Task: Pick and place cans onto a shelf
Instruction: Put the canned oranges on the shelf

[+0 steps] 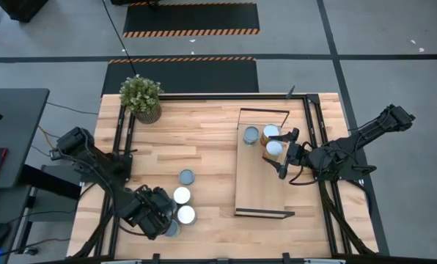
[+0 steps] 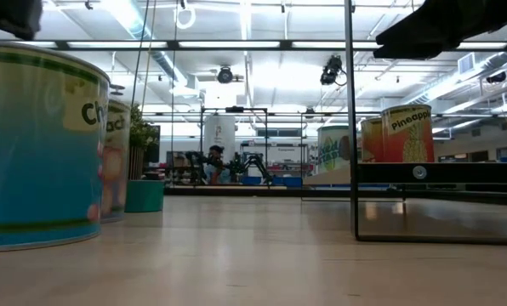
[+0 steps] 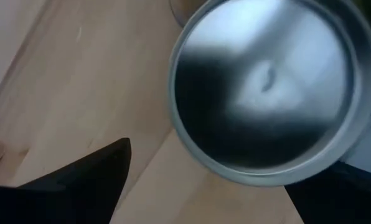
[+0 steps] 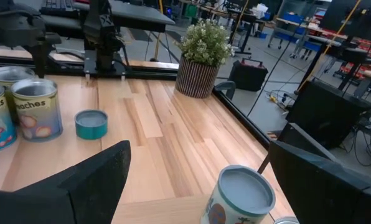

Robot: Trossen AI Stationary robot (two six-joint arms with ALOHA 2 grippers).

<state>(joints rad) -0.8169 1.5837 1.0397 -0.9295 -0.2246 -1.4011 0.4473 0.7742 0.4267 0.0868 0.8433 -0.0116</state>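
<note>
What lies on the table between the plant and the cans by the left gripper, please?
In the high view, only bare tabletop lies between the plant and the nearest of those cans by the left gripper.

Low view: can (image 2: 407, 133) on the shelf (image 2: 441, 174) is showing "Pineappl", cut off at the edge. Near can (image 2: 37, 149) is showing "Ch" only. Right wrist view: can (image 4: 37, 109) on desk is reading "eaches", partial. Some other labels are proving partly legible.
</note>
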